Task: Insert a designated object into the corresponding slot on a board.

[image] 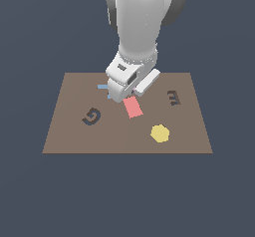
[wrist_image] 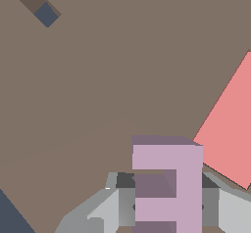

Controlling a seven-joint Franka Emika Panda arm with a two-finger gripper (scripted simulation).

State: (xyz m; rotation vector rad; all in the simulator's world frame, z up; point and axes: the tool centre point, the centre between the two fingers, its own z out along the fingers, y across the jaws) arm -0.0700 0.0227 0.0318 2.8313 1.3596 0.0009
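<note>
The pale purple-pink E-shaped block [wrist_image: 166,188] sits between my gripper's [wrist_image: 166,208] two grey fingers [wrist_image: 105,210], which press on its sides. In the exterior view the gripper [image: 119,96] is low over the brown board [image: 74,136], towards its far edge, and the hand hides the block. I cannot tell whether the block rests on the board or hangs just above it. The small dark E-shaped slot [image: 173,98] lies toward the exterior view's right, well apart from the gripper.
A red rectangle [image: 133,107] [wrist_image: 230,129] lies right beside the gripper. A yellow hexagon [image: 160,133] sits nearer the front. A blue piece [image: 103,87] peeks out behind the hand. A dark G-shaped recess [image: 91,116] is on the exterior view's left.
</note>
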